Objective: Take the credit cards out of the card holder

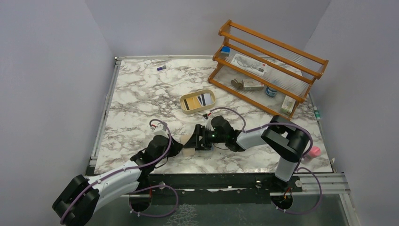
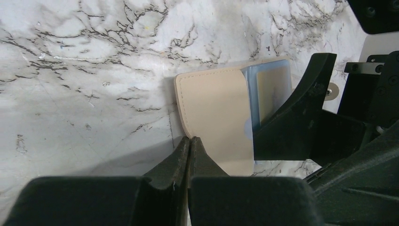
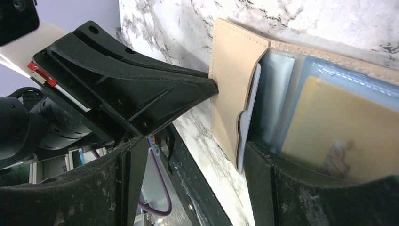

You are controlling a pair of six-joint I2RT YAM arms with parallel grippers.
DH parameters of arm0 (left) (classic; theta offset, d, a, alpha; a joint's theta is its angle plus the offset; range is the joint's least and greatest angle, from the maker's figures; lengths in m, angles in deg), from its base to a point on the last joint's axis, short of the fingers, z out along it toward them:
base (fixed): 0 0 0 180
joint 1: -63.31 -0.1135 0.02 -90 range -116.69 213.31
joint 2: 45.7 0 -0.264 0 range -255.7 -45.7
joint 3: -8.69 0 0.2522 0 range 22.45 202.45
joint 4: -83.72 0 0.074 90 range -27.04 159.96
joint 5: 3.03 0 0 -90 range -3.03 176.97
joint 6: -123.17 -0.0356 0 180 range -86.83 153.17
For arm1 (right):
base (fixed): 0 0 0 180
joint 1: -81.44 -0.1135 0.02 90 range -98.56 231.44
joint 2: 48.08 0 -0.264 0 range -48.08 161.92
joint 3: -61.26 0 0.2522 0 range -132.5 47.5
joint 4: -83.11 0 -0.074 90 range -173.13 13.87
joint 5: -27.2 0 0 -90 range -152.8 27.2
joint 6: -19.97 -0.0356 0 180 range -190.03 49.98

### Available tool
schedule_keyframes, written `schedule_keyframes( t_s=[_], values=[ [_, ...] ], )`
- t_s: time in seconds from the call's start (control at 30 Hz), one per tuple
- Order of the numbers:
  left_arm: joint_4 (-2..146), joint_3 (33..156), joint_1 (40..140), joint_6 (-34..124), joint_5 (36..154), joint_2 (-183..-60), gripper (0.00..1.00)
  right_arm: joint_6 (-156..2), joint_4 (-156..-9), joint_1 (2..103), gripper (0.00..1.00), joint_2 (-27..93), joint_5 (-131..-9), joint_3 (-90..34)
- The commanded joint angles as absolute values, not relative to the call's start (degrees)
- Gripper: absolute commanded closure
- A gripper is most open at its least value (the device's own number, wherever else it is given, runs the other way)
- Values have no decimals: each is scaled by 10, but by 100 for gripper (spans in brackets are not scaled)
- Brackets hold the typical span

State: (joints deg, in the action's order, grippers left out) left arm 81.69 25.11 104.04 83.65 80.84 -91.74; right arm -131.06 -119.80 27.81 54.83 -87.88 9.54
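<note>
The card holder [image 2: 214, 113] lies open on the marble near the table's front edge, beige side up. A pale blue credit card [image 2: 250, 101] sticks partly out of its pocket, beside a yellowish card in a clear sleeve [image 3: 339, 132]. My left gripper [image 2: 190, 139] is shut, its tips pressed on the holder's near edge. My right gripper [image 3: 193, 188] stands open over the holder's other half. One of its fingers [image 3: 263, 188] sits right against the protruding card's edge [image 3: 248, 110], and the other hangs in the air above the marble. From above, both grippers [image 1: 182, 148] [image 1: 196, 140] meet over the holder [image 1: 189, 151].
An oval tan tray [image 1: 184, 106] with a few cards stands behind the grippers. At the back right is a wooden rack [image 1: 268, 66] holding small boxes. A pink object [image 1: 314, 151] lies at the right edge, and a small purple item [image 1: 161, 68] is at the back left.
</note>
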Motion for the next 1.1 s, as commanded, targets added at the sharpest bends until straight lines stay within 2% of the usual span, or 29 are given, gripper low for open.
schedule_keyframes(
  t_s=[0.0,0.1,0.33,0.5,0.63,0.8,1.07],
  values=[
    [806,263,1038,823,778,-915,100,-1299,-1176,286,25,514,-894,104],
    [810,262,1038,824,780,-918,100,-1297,-1173,289,28,511,-893,103],
    [819,262,1038,823,784,-928,100,-1298,-1215,289,53,530,-903,108],
    [821,259,1038,823,788,-928,100,-1289,-1220,290,59,530,-886,107],
    [825,258,1038,822,794,-930,100,-1273,-1201,296,59,530,-871,95],
    [833,257,1038,822,801,-937,100,-1267,-1188,309,53,537,-860,87],
    [844,254,1038,820,807,-943,100,-1285,-1214,315,53,554,-844,91]
  ],
)
